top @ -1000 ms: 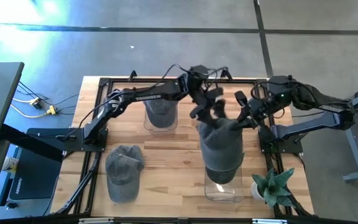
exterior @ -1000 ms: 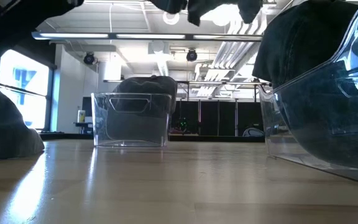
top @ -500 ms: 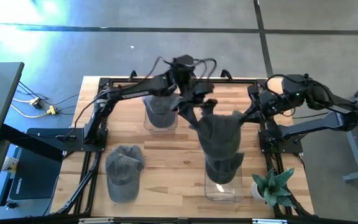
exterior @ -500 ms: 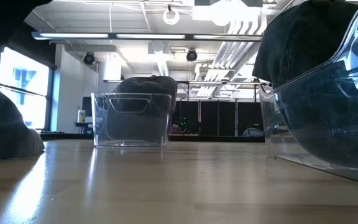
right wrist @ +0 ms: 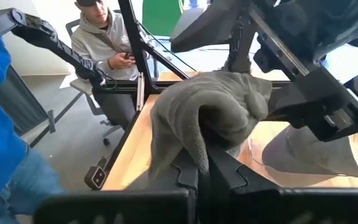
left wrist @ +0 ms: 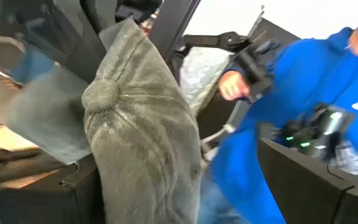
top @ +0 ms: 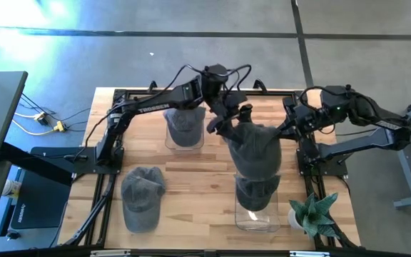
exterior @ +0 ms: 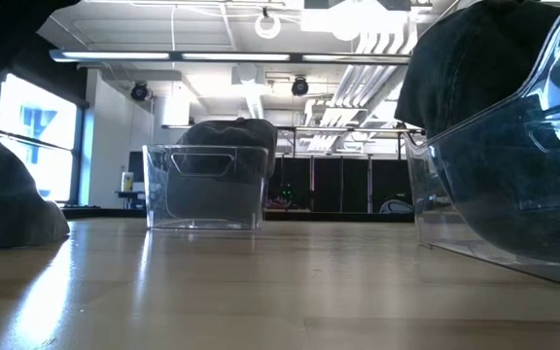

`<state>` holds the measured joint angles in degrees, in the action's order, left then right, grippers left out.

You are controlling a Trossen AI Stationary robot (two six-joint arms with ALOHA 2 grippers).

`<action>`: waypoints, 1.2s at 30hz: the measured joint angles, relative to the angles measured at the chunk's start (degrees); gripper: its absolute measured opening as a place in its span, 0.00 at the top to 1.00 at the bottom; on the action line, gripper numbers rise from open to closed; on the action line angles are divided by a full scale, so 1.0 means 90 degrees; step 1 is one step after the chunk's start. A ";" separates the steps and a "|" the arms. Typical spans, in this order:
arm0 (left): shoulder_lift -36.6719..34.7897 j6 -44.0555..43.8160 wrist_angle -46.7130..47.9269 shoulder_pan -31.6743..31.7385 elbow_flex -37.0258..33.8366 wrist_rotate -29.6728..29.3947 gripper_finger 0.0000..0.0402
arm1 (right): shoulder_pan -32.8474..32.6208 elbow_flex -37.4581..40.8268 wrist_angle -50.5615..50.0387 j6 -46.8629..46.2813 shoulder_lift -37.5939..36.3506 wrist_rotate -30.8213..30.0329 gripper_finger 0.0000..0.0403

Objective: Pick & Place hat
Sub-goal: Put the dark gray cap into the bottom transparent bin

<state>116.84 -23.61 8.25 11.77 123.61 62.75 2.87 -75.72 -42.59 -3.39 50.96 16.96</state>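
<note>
High view shows the left gripper (top: 228,118) open and the right gripper (top: 289,130) pinching the limp grey fabric hat (top: 254,148) above the right clear plastic bin (top: 257,214).

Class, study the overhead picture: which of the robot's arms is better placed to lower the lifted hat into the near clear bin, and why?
Probably the right. The right gripper holds the lifted hat, which hangs above the near bin. The left gripper is open and empty.
</note>
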 joint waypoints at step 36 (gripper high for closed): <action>-0.0462 0.0652 0.0433 -0.0144 0.0004 -0.0739 0.91 | -0.0358 0.0002 0.0084 -0.0943 0.0110 0.0334 0.76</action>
<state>112.68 -17.75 12.14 10.47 123.65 56.10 -0.34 -75.70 -41.83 -11.88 51.95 19.97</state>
